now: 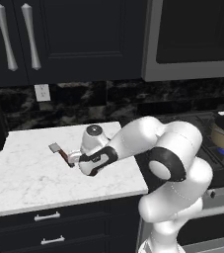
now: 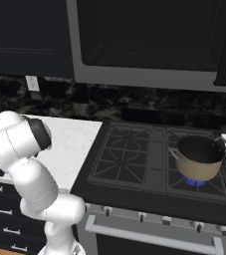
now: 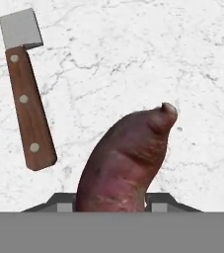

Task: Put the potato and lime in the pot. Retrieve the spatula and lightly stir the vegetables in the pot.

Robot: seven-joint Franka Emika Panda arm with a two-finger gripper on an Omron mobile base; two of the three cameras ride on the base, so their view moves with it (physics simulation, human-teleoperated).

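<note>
Lying between the two dark finger tips in the hand view, the potato (image 3: 126, 163) is a reddish-brown, elongated lump with a wrinkled skin and a curved, pointed end that reaches away from the hand. The gripper (image 3: 111, 202) stands close against both sides of the potato, so it looks closed on it, but the contact itself is hidden under the lump. Below it is the counter (image 3: 148, 59), white marble with thin grey veins.

To the left of the potato, and apart from it, the spatula (image 3: 27, 94) lies flat on the marble. Its handle is smooth brown wood with three pale rivets, and its head is a flat grey metal square at the far end.

In the left base view the arm bends low over the counter (image 1: 34, 168), and its hand is down just beside the spatula (image 1: 59, 150). The cabinets under and over the counter are dark with silver handles.

On the right, in the right base view, the pot (image 2: 200, 158) stands on the near right burner of the black stove (image 2: 129, 159), over a small blue flame. It is rounded and tan with grey metal handles, and its inside is dark; I cannot tell whether something lies in it.
</note>
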